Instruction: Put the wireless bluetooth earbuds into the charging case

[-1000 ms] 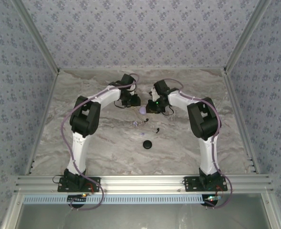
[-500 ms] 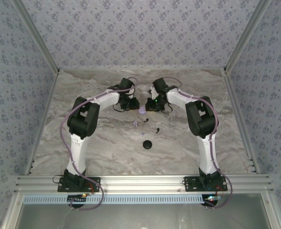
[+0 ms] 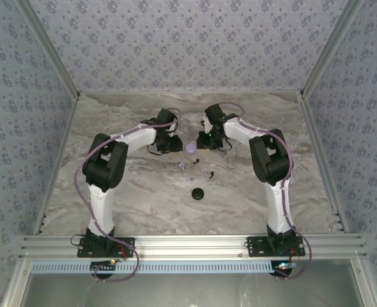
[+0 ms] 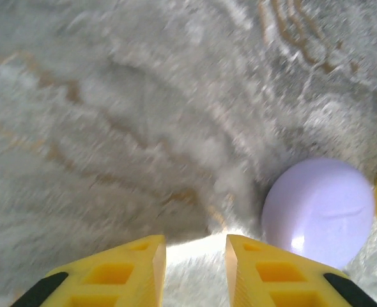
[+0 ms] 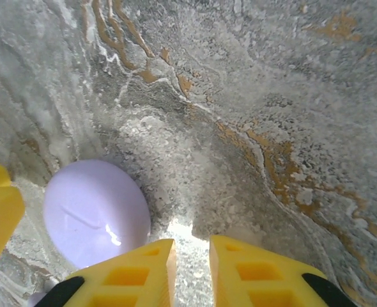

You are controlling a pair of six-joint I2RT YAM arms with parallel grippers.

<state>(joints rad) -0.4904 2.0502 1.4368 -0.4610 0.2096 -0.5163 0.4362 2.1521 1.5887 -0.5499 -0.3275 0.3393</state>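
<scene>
My left arm (image 3: 103, 167) has folded back, its elbow now lower and further left in the overhead view. The left pincer (image 4: 195, 251) has drawn away from the round lavender case (image 3: 190, 148). The case now lies fully uncovered on the table (image 3: 144, 198), just beside the pincer's tips. The right pincer (image 5: 192, 251) has shifted only slightly, leaving the case between the two.

No letters, numbers, brand marks or signs can be read anywhere. The lavender charging case (image 4: 317, 211) is plain and glossy: just right of the jaws in the left wrist view, just left of them in the right wrist view.
</scene>
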